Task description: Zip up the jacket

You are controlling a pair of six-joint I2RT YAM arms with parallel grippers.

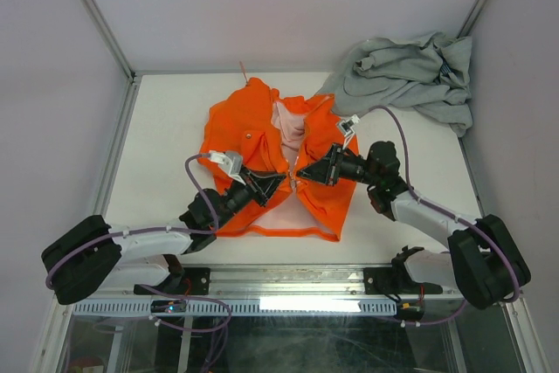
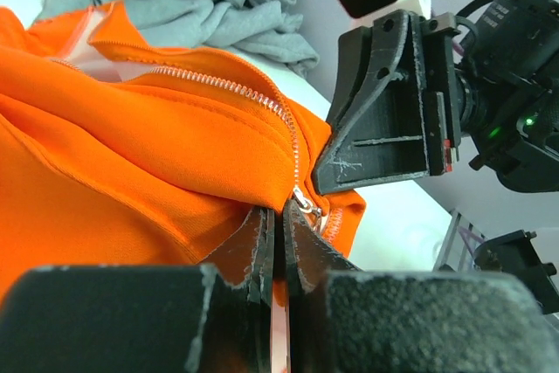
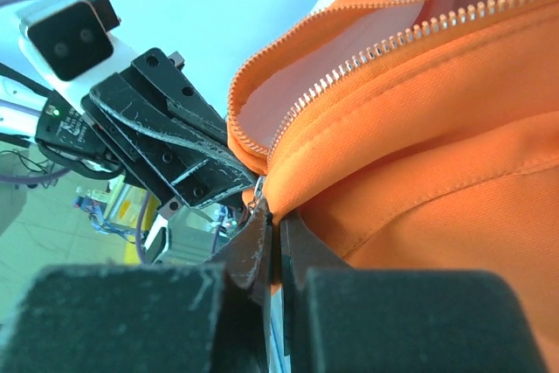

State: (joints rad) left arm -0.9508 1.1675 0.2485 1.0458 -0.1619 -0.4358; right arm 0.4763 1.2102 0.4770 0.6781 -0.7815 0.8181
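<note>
The left gripper [image 2: 275, 218] and right gripper [image 3: 272, 223] pinch the bright orange fabric jacket [image 1: 249, 121] beside its low silver zipper slider [image 2: 303, 201], teeth [image 2: 236, 86] above gaping, so nearly all zipping remains

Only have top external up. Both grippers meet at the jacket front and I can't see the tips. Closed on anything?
Observer: Left wrist view shows the left gripper shut on the orange jacket, pinching its fabric right below the zipper slider.
Operator: Right one?
Observer: Right wrist view shows the right gripper shut too, pinching orange fabric beside the slider. I cannot tell whether it has the pull tab.
Operator: Zipper run up at all?
Observer: No. The zipper teeth stand apart from just above the slider, with pale lining showing between the two rows.
</note>
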